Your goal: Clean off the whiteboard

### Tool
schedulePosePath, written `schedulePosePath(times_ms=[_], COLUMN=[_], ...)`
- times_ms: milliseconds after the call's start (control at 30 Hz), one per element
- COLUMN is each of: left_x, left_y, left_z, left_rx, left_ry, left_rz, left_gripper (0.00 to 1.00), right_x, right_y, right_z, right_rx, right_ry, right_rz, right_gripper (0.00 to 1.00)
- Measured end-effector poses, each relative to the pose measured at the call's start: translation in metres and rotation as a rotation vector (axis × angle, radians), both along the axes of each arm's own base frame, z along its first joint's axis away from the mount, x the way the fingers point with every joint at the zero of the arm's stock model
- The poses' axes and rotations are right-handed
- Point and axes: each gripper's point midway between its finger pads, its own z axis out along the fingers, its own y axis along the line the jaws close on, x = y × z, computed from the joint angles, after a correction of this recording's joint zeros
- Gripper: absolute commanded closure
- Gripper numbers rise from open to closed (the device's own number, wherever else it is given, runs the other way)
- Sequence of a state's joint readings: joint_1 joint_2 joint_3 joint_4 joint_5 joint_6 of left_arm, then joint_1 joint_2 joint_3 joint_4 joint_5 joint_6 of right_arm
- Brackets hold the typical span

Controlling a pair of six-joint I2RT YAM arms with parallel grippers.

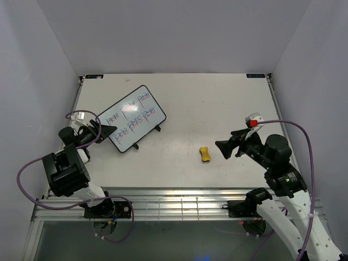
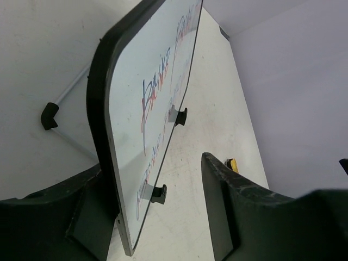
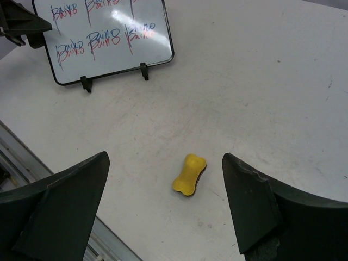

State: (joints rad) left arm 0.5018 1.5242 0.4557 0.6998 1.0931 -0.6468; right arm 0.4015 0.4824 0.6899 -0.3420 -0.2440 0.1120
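Your whiteboard sits on the left half of the table, propped on its small black feet so the face tilts up, and it is covered in rows of red-and-blue handwriting, so nothing is wiped yet. Your left gripper is at the board's near left corner with a finger on each side of the frame: in the left wrist view one finger lies behind the black back, seemingly against it, while the other stands a little apart from the white face. That makes the jaws part-way apart and straddling the edge, not clamped. The placement makes sense as a brace, since a light board on feet would likely slide or tip under a wiping stroke unless pinned first. Your right gripper hovers with its jaws wide and nothing between them, above the yellow eraser, which lies flat on the table well apart from the board. It appears lined up for a pick, though the eraser sits at an angle to the fingers, so watch how they meet it.
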Motion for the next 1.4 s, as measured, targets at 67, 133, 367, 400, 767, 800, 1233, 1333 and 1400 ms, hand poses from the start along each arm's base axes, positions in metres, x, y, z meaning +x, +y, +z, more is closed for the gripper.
schedulePosePath(times_ms=[67, 133, 367, 400, 767, 800, 1233, 1333, 1400], left_x=[0.0, 0.001, 0.002, 0.002, 0.004, 0.004, 0.006, 0.006, 0.006], left_y=[-0.002, -0.002, -0.003, -0.003, 0.001, 0.0, 0.002, 0.002, 0.002], left_z=[-0.001, -0.005, -0.005, -0.005, -0.008, -0.01, -0.01, -0.01, -0.012], left_rx=[-0.004, -0.013, -0.01, -0.008, 0.002, 0.0, 0.014, 0.018, 0.023], left_ry=[-0.014, -0.014, -0.033, -0.036, -0.047, -0.044, -0.058, -0.06, -0.059], left_rz=[-0.025, -0.041, -0.057, -0.057, -0.052, -0.054, -0.051, -0.051, -0.052], left_gripper=[0.35, 0.35, 0.42, 0.44, 0.5, 0.5, 0.52, 0.52, 0.52], right_x=[-0.001, -0.002, -0.006, -0.006, -0.007, -0.007, -0.005, -0.005, -0.005], right_y=[0.0, 0.0, 0.001, 0.001, 0.003, 0.004, 0.005, 0.005, 0.005], right_z=[0.0, 0.0, 0.012, 0.012, 0.012, 0.011, 0.008, 0.008, 0.008], right_rx=[-0.008, -0.017, -0.015, -0.015, -0.021, -0.022, -0.027, -0.027, -0.028], right_ry=[-0.002, 0.0, -0.023, -0.025, -0.025, -0.023, -0.009, -0.009, -0.009], right_rz=[0.006, 0.009, 0.03, 0.033, 0.053, 0.054, 0.058, 0.058, 0.058], right_gripper=[0.1, 0.1, 0.1, 0.1, 0.1, 0.1, 0.1, 0.1, 0.1])
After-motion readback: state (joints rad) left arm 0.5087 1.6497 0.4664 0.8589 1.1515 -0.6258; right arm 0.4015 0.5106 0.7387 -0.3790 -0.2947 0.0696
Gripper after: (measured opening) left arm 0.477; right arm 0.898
